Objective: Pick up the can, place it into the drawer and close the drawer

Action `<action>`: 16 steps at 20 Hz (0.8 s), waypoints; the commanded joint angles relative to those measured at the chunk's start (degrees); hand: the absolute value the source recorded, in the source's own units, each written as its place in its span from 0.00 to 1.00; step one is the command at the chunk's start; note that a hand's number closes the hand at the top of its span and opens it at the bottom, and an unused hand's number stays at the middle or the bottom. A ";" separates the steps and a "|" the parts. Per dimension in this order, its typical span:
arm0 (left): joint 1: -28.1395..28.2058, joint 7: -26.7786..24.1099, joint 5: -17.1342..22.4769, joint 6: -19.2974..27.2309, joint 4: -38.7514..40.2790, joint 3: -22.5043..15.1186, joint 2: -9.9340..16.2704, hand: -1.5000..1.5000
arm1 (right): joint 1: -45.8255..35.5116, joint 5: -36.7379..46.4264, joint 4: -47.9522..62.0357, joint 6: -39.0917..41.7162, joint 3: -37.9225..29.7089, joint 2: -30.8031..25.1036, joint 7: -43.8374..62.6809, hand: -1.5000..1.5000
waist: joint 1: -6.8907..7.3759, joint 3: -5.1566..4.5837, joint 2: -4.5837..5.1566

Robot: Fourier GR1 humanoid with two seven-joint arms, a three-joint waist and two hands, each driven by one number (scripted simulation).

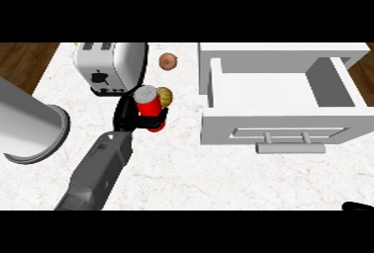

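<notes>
Your left hand (135,114) has its black fingers curled round the red cylindrical can with the silver lid (150,106), so the grasp looks made. The can sits tilted in the grip over the white marbled worktop (219,178), just in front of the white-and-chrome toaster (110,66) and well left of the white open drawer (281,99). I can't tell whether the can is lifted clear of the worktop yet.

Status, as I judge it: the pick is done or nearly done. Still to do: carry the can right, set it inside the drawer, let go, then push the drawer front with its grey bar handle (290,143) shut. The drawer is pulled fully out and nothing shows inside it.

Your right hand (358,206) only shows as a dark sliver at the lower right edge; can't tell its fingers.

Count:
- 1 can
- 1 drawer
- 1 toaster
- 1 large grey cylindrical pot (29,126) at the left edge
- 1 brown round item (168,61) beyond the can
- 1 yellowish round item (165,95) touching or just behind the can; partly hidden, can't identify it
</notes>
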 commanded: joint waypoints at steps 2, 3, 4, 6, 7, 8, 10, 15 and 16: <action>-4.30 10.74 -1.47 4.34 -10.04 -3.32 -1.28 1.00 | 2.01 1.58 -4.98 -0.87 1.22 0.84 3.17 0.00 | 0.75 0.05 -0.54; -2.63 11.44 -2.28 4.60 -12.71 -4.73 -2.16 1.00 | -1.99 4.37 1.37 -1.82 2.48 1.18 -0.09 0.00 | 1.08 0.04 -0.25; -5.28 16.09 -1.62 3.85 -14.64 -4.57 -0.56 1.00 | -0.74 -1.22 0.20 -0.45 -1.78 -0.52 1.02 0.00 | 0.85 0.07 -0.44; -8.72 22.16 -1.08 4.50 -17.55 -4.69 -0.31 1.00 | 0.70 0.96 -0.11 -0.35 -0.34 0.86 -1.34 0.00 | 0.50 0.07 -0.37; -5.38 21.88 -0.91 5.20 -20.59 -4.97 -1.56 1.00 | 0.67 3.82 0.78 -0.73 1.21 1.66 -2.69 0.00 | 0.43 0.03 -0.13; -6.13 23.62 0.51 8.53 -23.63 -8.44 -2.52 1.00 | -0.42 4.68 -1.49 -1.90 3.11 1.91 1.03 0.00 | 0.52 0.02 -0.30; -7.30 29.37 0.06 8.65 -27.70 -8.45 -2.55 1.00 | -2.15 -0.13 3.96 0.07 -1.81 -0.76 -2.05 0.00 | 0.66 0.06 -0.26; -14.53 37.46 -1.58 15.11 -31.30 -11.05 -2.59 1.00 | -0.34 3.19 -2.89 -1.48 2.51 1.68 1.74 0.00 | -0.01 0.01 -0.14; -14.54 37.57 -2.38 15.05 -30.69 -11.38 -2.59 1.00 | -3.96 3.65 4.53 -2.39 0.93 1.26 -1.86 0.00 | 0.16 0.03 0.06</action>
